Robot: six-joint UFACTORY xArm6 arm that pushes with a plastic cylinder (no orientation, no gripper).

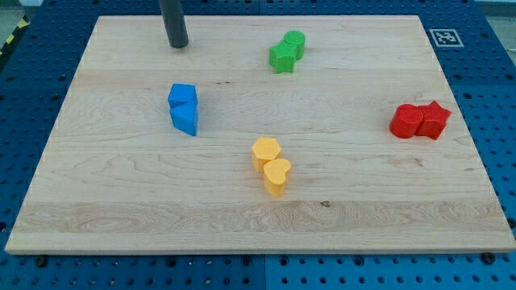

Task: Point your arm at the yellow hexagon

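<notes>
My tip (178, 44), a plain rod w/ no jaws, sits top-left; yellow hexagon (265, 151) well apart, toward bottom-right.

A pale rectangular wooden board (387, 201) with fine grain lines fills most of the view. It lies on a blue perforated metal table top (492, 80), whose rows of small round holes show along the view's left, right and bottom edges. At the view's top right corner, just beside the board, sits a small white square tag with a black pattern (444, 37). A strip of yellow-and-black striped tape (10, 42) crosses the view's top left corner. Light is even and soft.
</notes>
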